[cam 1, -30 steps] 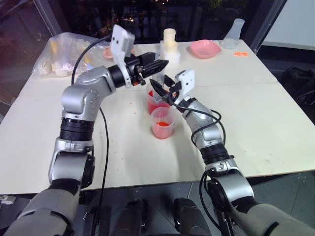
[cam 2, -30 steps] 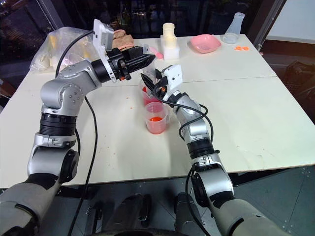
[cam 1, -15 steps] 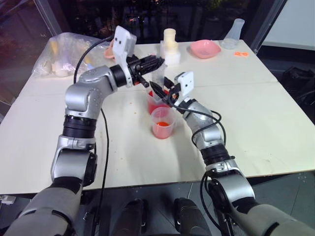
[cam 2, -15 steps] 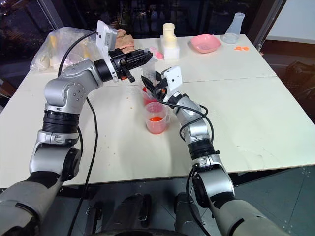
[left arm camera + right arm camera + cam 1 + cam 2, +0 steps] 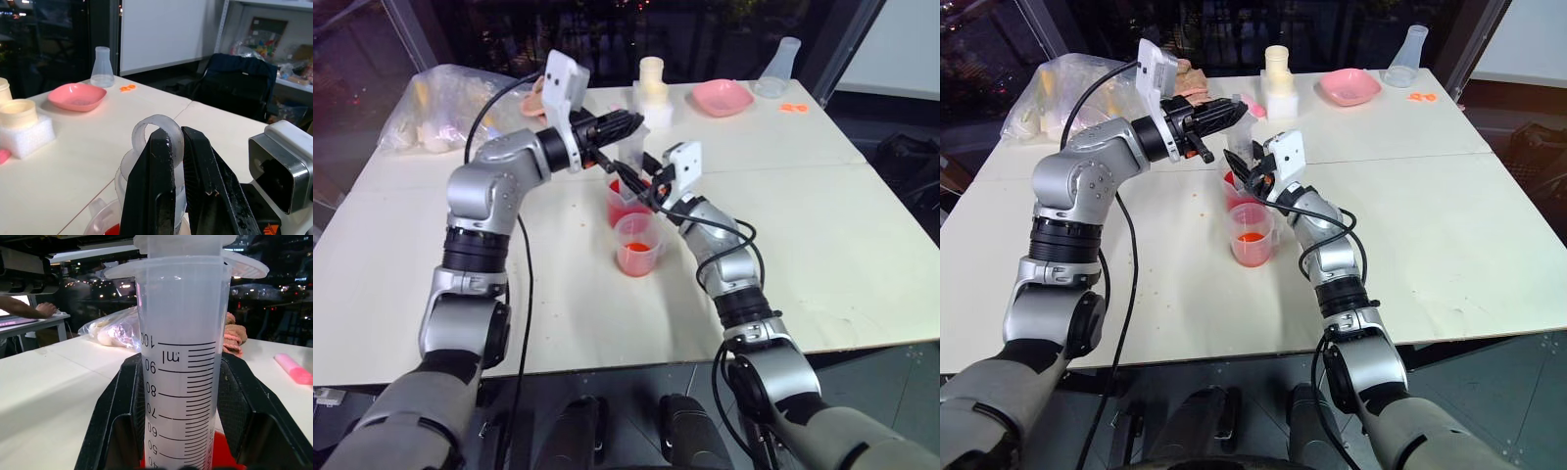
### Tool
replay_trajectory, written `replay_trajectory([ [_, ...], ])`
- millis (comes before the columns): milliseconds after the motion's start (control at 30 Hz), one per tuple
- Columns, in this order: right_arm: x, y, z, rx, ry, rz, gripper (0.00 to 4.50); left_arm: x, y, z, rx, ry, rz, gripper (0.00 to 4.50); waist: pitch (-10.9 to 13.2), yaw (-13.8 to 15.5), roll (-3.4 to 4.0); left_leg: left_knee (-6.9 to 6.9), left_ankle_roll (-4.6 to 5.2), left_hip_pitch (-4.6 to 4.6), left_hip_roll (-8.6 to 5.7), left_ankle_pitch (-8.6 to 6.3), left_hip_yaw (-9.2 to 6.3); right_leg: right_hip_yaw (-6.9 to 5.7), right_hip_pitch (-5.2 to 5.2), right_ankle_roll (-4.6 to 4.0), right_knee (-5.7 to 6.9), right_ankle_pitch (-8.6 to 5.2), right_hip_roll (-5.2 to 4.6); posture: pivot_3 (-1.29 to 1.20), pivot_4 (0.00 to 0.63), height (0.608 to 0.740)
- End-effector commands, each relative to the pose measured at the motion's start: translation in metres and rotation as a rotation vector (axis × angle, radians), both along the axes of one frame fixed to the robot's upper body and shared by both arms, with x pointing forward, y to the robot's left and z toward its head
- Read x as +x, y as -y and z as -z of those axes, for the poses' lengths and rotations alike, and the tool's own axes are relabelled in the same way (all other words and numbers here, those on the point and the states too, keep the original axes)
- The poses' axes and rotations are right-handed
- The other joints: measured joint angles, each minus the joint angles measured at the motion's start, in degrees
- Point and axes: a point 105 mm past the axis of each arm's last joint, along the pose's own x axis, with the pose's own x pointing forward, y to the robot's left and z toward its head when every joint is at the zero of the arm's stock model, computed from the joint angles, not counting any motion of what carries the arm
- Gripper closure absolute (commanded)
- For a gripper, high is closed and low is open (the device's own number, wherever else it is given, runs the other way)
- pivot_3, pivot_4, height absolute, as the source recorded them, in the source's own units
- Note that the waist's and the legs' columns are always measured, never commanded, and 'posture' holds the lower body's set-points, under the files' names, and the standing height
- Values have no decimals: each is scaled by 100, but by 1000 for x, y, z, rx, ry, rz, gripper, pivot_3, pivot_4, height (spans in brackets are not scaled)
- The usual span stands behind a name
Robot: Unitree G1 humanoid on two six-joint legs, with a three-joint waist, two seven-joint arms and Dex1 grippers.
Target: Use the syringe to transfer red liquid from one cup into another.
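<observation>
The syringe (image 5: 182, 357) stands upright over the larger spouted beaker (image 5: 625, 202), which holds red liquid (image 5: 619, 210) and sits near the middle of the desk (image 5: 822, 225). The right tool (image 5: 628, 177) is pressed onto the marked barrel of the syringe, one black finger on each side, as the right wrist view shows. The left tool (image 5: 178, 186) reaches in from the robot's left at the top of the syringe, and its two fingers (image 5: 154, 191) are pinching the ring-shaped end of the white plunger (image 5: 157, 134). The barrel appears clear and uncoloured along the printed scale visible in the right wrist view. The smaller cup (image 5: 636, 245) stands just beside the beaker on the side nearer the robot; a shallow layer of orange-red liquid lies at its bottom. At the far edge of the desk are a pink dish (image 5: 721, 96), a clear conical flask (image 5: 779, 67), a pale cylindrical container on a white block (image 5: 650, 88), and a plastic bag with contents (image 5: 445, 106) at the far left corner. A pink marker (image 5: 293, 368) lies on the desk beyond the syringe.
</observation>
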Motion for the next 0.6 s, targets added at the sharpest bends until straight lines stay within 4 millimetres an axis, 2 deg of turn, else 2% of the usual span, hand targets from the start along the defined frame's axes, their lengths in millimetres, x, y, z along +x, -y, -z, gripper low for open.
replay_trajectory([
  [33, -9, -10, -12, 12, 42, -49, 3069, -11, 4, -35, -62, 95, 28, 4491, 0, -3, 0, 0, 0, 0, 0, 0, 0, 0, 0, 0, 0, 0, 0, 0, 150, 740],
  [600, -17, -22, 0, -4, -18, -122, 3069, -24, 5, -61, -90, 159, 39, 4491, 0, -4, 0, 0, 0, 0, 0, 0, 0, 0, -1, 0, 2, 0, 1, 0, 150, 740],
])
